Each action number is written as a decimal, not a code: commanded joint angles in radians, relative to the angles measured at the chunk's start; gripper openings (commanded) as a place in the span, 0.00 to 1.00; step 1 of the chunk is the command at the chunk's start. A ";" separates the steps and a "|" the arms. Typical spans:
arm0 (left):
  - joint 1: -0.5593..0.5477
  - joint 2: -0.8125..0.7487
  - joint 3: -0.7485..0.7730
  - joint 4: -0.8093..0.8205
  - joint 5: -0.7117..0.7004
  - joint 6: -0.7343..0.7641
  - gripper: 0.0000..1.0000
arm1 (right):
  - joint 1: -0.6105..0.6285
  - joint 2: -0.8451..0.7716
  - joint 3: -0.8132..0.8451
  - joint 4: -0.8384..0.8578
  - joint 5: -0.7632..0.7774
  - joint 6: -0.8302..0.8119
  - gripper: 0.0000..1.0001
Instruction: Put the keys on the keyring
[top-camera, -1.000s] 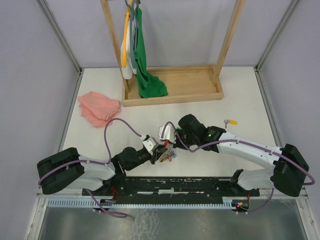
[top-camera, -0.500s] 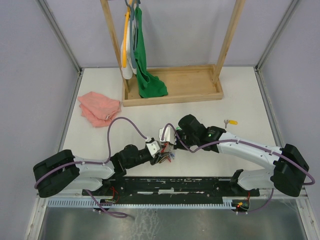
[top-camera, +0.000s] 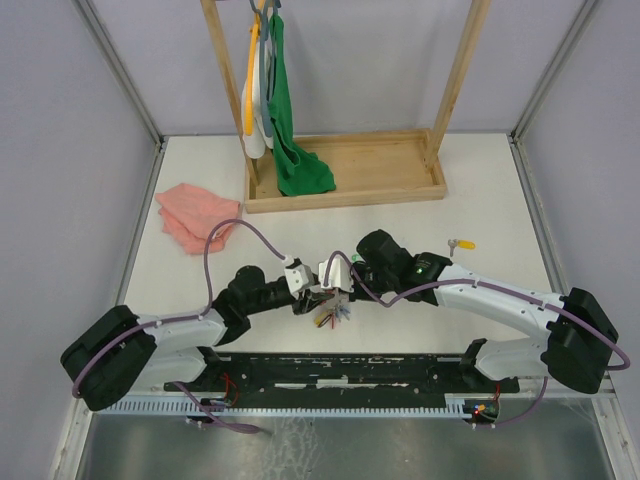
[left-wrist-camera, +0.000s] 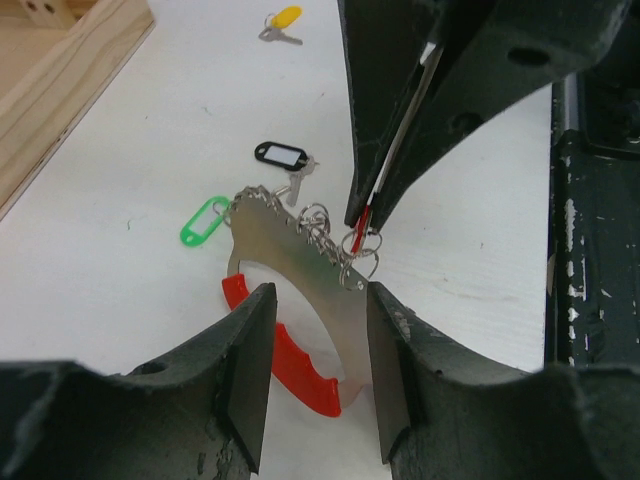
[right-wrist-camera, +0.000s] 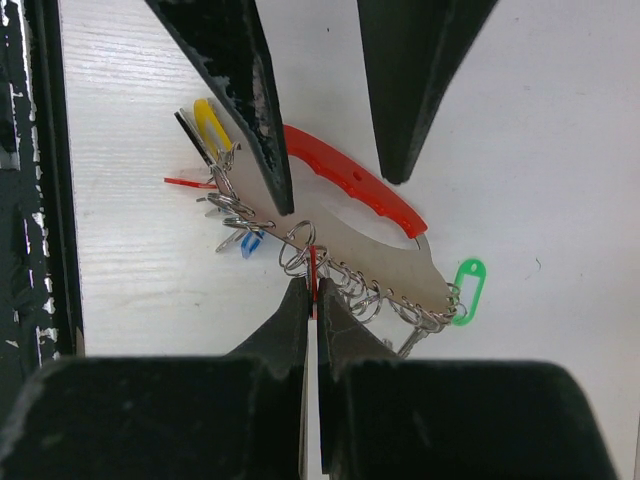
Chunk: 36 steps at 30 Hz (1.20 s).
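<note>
White table (top-camera: 480, 190) inside grey walls, wooden rack (top-camera: 345, 200) at the back with a green cloth (top-camera: 298, 168) hanging into its tray, pink cloth (top-camera: 195, 218) lying at the left. One loose yellow-tagged key (top-camera: 462, 243) sits on the right side of the table, well apart from the rest. The keyring (right-wrist-camera: 350, 185) hangs in the air above the table, held by the right gripper, between the two wrists: red arc on one side, grey metal crescent on the other, small split rings strung along the grey edge. Tags fan out from it: green tag (right-wrist-camera: 467, 288) at one end, black tag (left-wrist-camera: 280, 153) just beside it, and yellow, blue and red ones bunched at the other end. The left gripper (left-wrist-camera: 318, 305) hangs just over the keyring with its jaws apart, one finger on each side of the loop, not clamped on it. The right gripper (right-wrist-camera: 312, 290) comes in from the opposite side with its jaws pressed together on a thin red tag (right-wrist-camera: 313, 262), seen edge-on, at the grey edge among the split rings.
</note>
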<state>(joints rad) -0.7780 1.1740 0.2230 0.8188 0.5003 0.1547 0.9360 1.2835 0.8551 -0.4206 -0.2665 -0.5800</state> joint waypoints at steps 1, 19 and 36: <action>0.036 0.075 0.090 0.002 0.217 0.059 0.48 | 0.007 -0.036 0.027 0.028 -0.026 -0.026 0.01; 0.133 0.224 0.099 0.139 0.338 -0.060 0.47 | 0.007 -0.062 0.013 0.049 0.003 -0.014 0.01; 0.137 0.327 0.119 0.285 0.434 -0.136 0.47 | 0.006 -0.085 -0.008 0.081 -0.015 -0.015 0.01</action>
<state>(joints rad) -0.6434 1.4776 0.3027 1.0313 0.8867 0.0513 0.9386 1.2327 0.8433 -0.3985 -0.2592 -0.5919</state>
